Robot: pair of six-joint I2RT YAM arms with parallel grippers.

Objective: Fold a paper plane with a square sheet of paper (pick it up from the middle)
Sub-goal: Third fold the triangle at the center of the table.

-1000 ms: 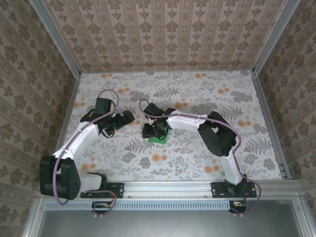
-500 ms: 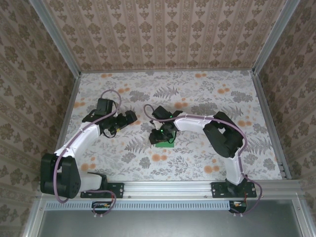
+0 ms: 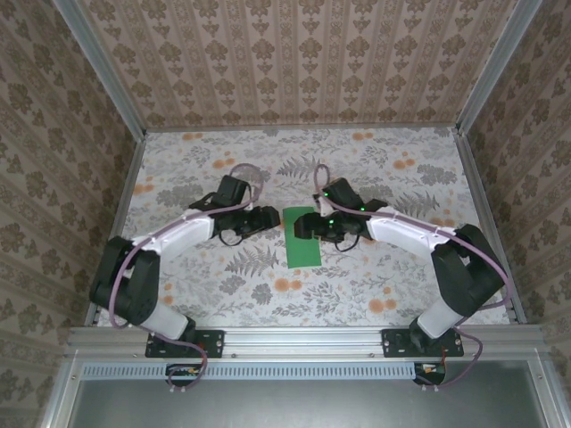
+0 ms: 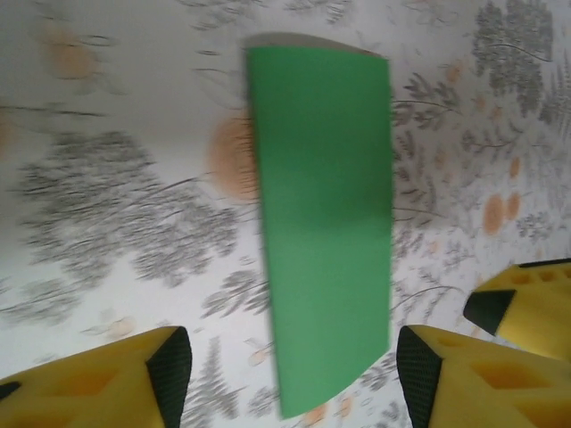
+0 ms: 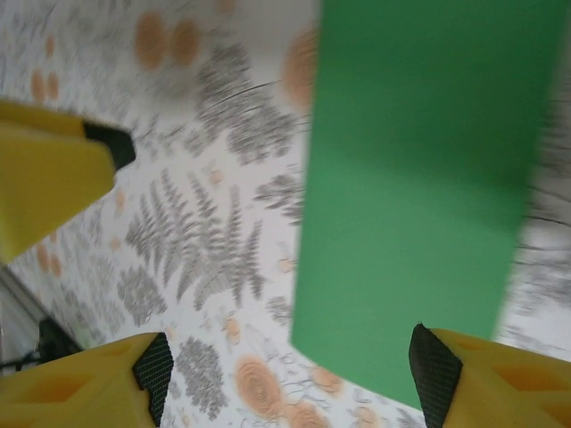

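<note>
Green paper lying flat between two parted grippers

The paper is thin, matte and bright green, a tall narrow rectangle with crisp straight edges (one far corner looks slightly lifted in the left wrist view), lying on the table just ahead of the left gripper and partly under the right gripper. Both grippers have blocky yellow fingers tipped with black pads. Each pair stands wide apart with nothing held, the green strip showing in the gap between them. The table wears a pale cloth printed with grey ferns and orange blossoms. Beige damask wallpaper lines the three walls, and a ribbed metal rail runs along the near edge.
</note>
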